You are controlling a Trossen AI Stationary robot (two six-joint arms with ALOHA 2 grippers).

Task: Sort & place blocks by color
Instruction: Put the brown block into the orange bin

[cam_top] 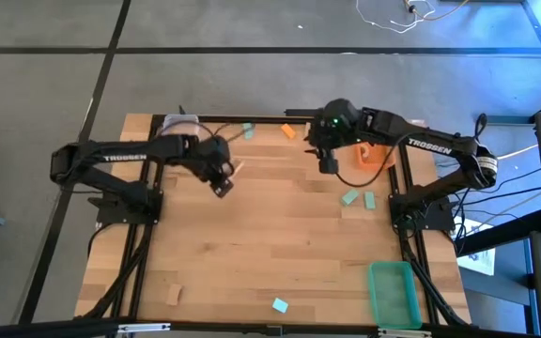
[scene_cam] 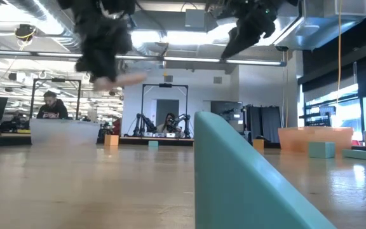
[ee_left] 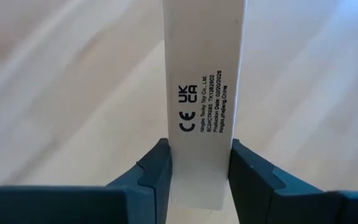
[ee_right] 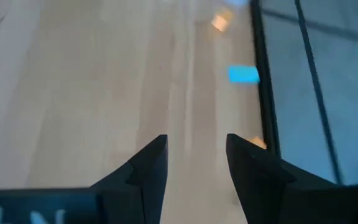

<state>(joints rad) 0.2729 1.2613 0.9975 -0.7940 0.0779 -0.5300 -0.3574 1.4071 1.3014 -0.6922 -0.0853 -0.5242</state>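
Observation:
My left gripper [cam_top: 224,184] hangs above the table's far left part, shut on a pale wooden bar block [ee_left: 204,74] with small black print on its face. In the low view the bar [scene_cam: 123,77] sticks out below that arm, well above the tabletop. My right gripper [cam_top: 327,165] hangs open over the far middle, next to the orange bin [cam_top: 372,156], with nothing between its fingers [ee_right: 148,168]. Loose blocks lie on the table: a teal one [cam_top: 248,131] and an orange one [cam_top: 289,131] at the far edge, and two teal ones [cam_top: 349,197] near the right. My left gripper pinches the pale bar between its two fingers, which lie on the bar's two narrow long sides near one end [ee_left: 185,163]. The bar sticks out sideways from the fingertips, across the line of the fingers, which slant downward. It is lifted clear of the table.
A clear bin [cam_top: 178,126] stands at the far left corner and a green bin [cam_top: 391,293] at the near right. A teal block [cam_top: 280,304] and a pale block [cam_top: 173,294] lie near the front edge; the teal one [scene_cam: 246,178] fills the low view's foreground.

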